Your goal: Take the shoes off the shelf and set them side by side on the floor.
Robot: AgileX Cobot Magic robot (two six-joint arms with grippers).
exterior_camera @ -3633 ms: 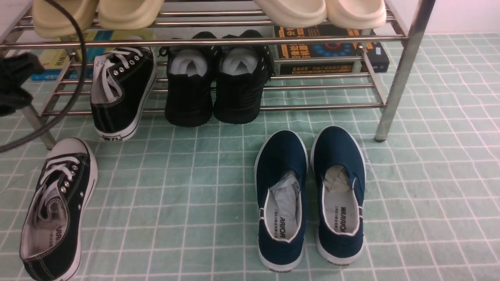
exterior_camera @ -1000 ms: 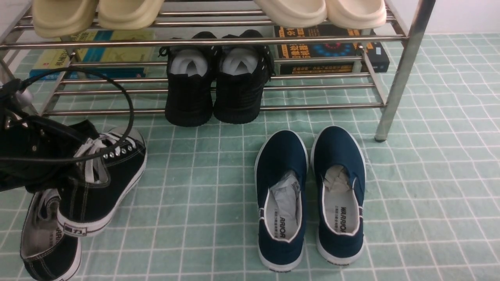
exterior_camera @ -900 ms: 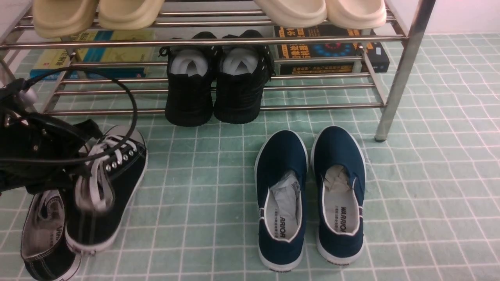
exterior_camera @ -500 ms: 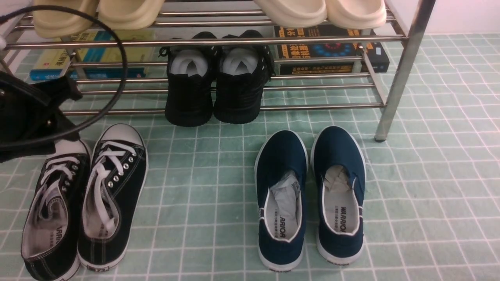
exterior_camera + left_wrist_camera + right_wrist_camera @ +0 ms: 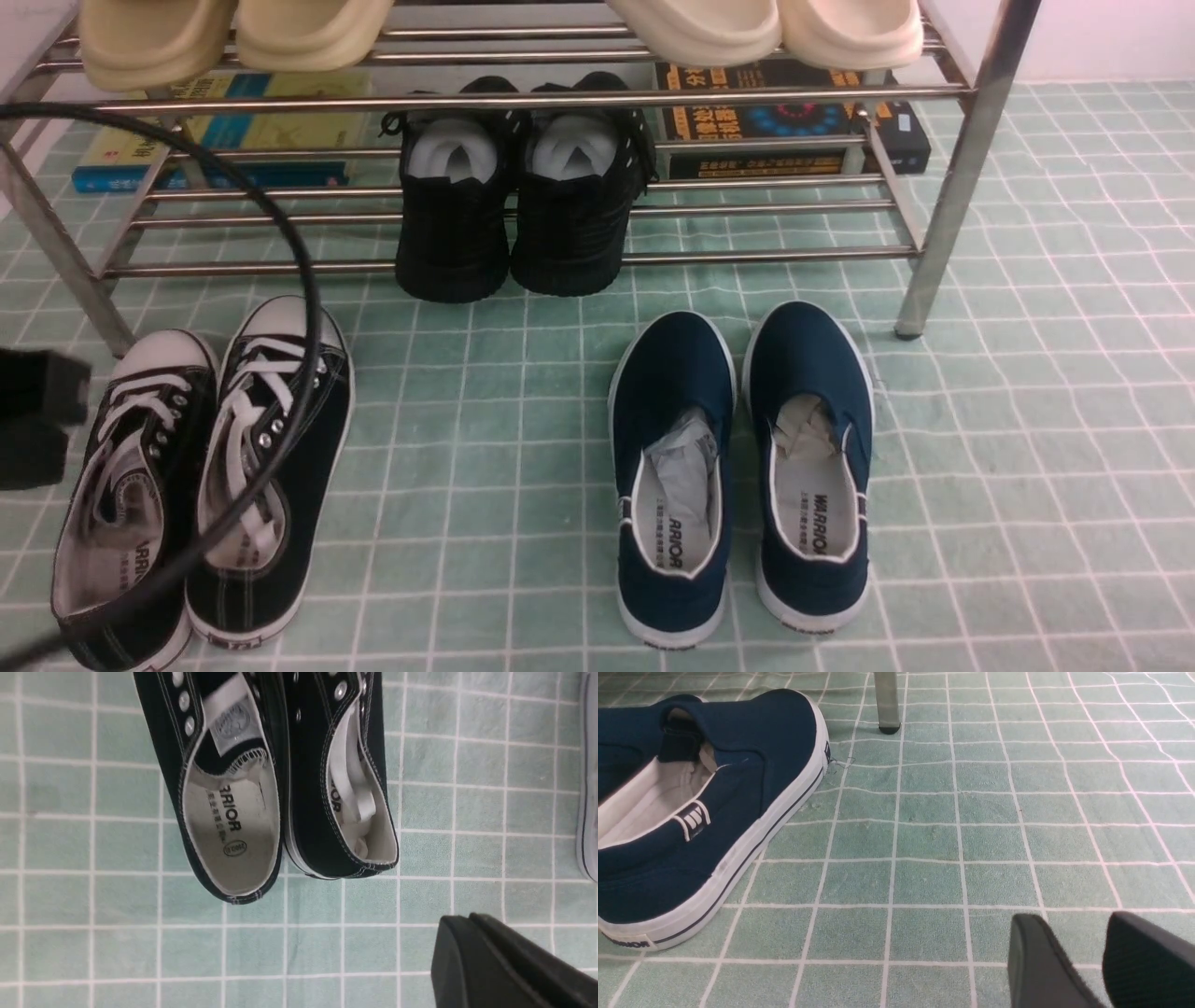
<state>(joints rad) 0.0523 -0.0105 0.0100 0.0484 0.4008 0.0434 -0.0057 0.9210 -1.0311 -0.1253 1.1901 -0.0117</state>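
Both black canvas shoes lie side by side on the green grid floor (image 5: 485,485) at the lower left, toes toward the shelf (image 5: 523,98): one shoe (image 5: 126,504) at the outside, the other shoe (image 5: 271,457) touching it. Their heel ends show in the left wrist view as shoe (image 5: 233,826) and shoe (image 5: 345,812). My left gripper (image 5: 467,918) hovers apart from the heels, shut and empty; in the front view the left gripper (image 5: 33,429) is a dark block at the left edge. My right gripper (image 5: 1073,926) hangs open and empty over bare floor (image 5: 924,840).
All-black shoes (image 5: 509,196) with white stuffing sit on the shelf's lower tier. Navy slip-ons (image 5: 738,467) stand on the floor right of centre. Beige slippers (image 5: 233,33) rest on the top tier, books (image 5: 794,121) behind. A black cable (image 5: 299,271) loops over the sneakers.
The second sneaker came off the lower tier in my left gripper, was set down beside the first and let go. The gripper then drew back to the left edge.
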